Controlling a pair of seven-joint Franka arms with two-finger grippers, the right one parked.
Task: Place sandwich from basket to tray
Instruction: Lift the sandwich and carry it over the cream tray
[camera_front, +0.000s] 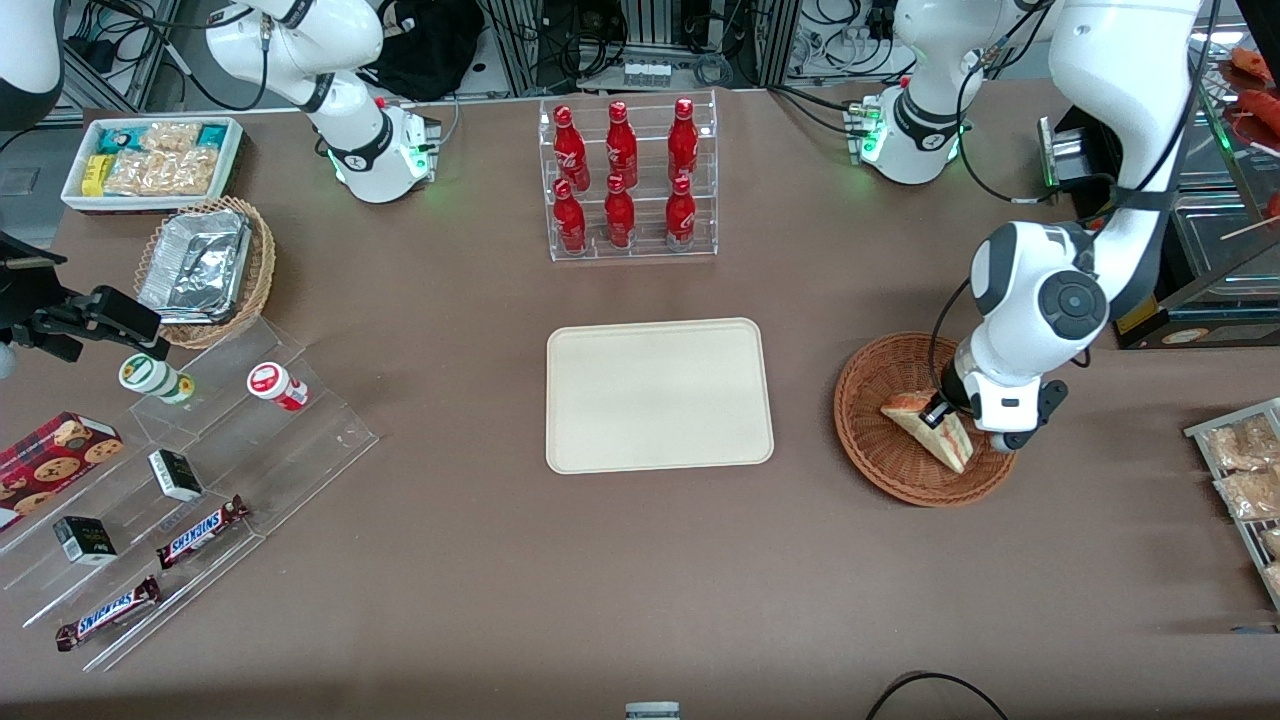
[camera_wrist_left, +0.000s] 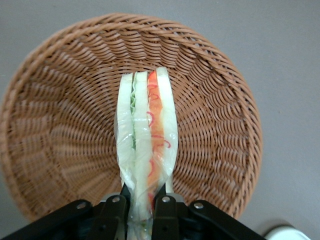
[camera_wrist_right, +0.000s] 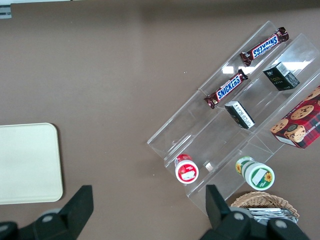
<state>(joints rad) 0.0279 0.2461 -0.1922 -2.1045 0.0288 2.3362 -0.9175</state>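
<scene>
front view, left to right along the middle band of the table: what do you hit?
tan basket of foil trays → tray → basket → sandwich, pinched by the shut claw over the basket.

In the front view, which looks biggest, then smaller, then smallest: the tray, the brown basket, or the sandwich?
1. The tray looks biggest.
2. The basket comes next.
3. The sandwich, held in the pincer over the basket, looks smallest.
</scene>
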